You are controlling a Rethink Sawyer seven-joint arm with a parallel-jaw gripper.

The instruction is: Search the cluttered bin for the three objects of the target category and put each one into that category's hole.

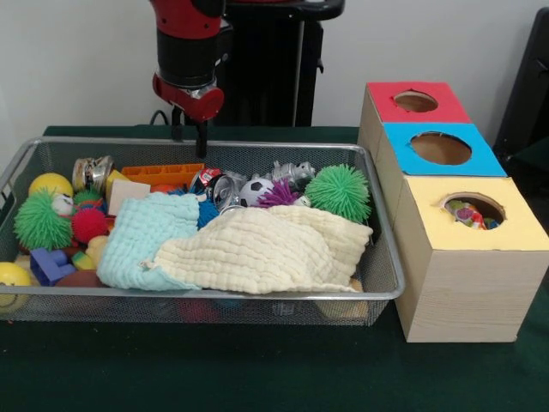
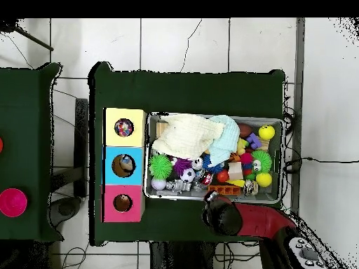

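A wire mesh bin [image 1: 386,257] [image 2: 148,157] is full of mixed toys. A cream cloth [image 1: 266,249] [image 2: 186,134] and a light blue cloth [image 1: 141,236] [image 2: 226,136] cover its front half and hide what lies beneath. A green spiky ball [image 1: 341,190] [image 2: 160,166], a purple spiky ball [image 1: 279,195], a small soccer ball [image 1: 255,190] and crushed cans [image 1: 225,190] lie along the back. My gripper [image 1: 190,142] hangs open and empty over the bin's back rim, just above an orange block [image 1: 163,173]. From overhead only the arm's head [image 2: 223,214] shows.
To the right of the bin stands a wooden box with three holes: red-topped [image 1: 416,101], blue-topped [image 1: 441,148] and yellow-topped [image 1: 473,209], the last holding small items. A green spiky ball [image 1: 39,221], a red spiky ball [image 1: 88,225] and yellow balls [image 1: 50,184] crowd the bin's left end.
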